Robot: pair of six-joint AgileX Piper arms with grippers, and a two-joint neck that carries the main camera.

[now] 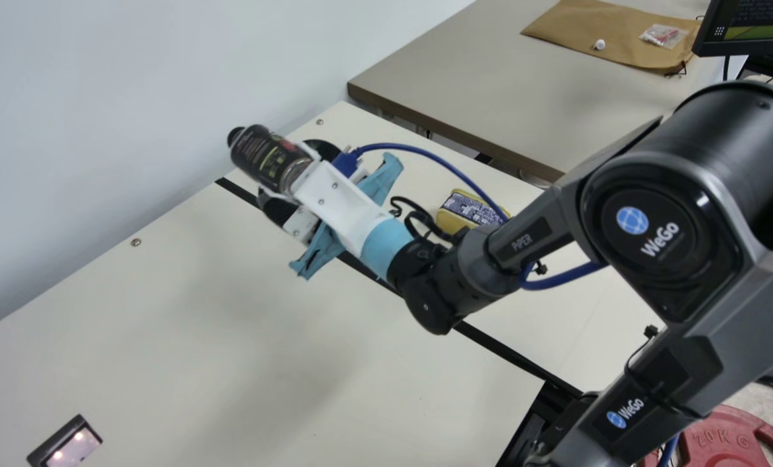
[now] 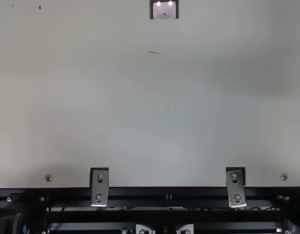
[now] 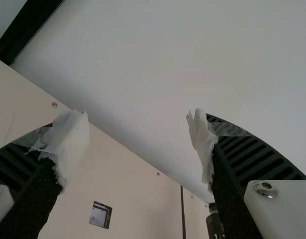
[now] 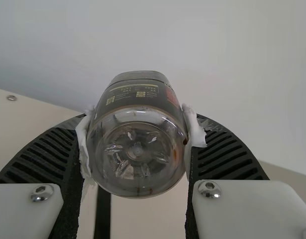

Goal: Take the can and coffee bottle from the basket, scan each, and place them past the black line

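Observation:
In the main view my right gripper (image 1: 288, 172) is shut on the dark coffee bottle (image 1: 262, 154), holding it tilted above the table by the black line (image 1: 490, 344). The right wrist view has the bottle's clear base (image 4: 138, 154) facing the camera, pinched between the padded fingers of that gripper (image 4: 137, 134). A yellow can (image 1: 467, 211) with a printed label rests on the table beyond the line, partly behind the right arm. The left gripper (image 3: 138, 144) stands open with nothing between its fingers; past one finger shows part of the bottle (image 3: 214, 222).
A scanner (image 1: 69, 444) with two bright spots lies on the table, and also appears at the top view's upper edge (image 2: 164, 10). A white wall (image 1: 133, 84) borders the table. Behind stands another table (image 1: 464, 84) with a brown envelope. Blue cable loops along the right arm.

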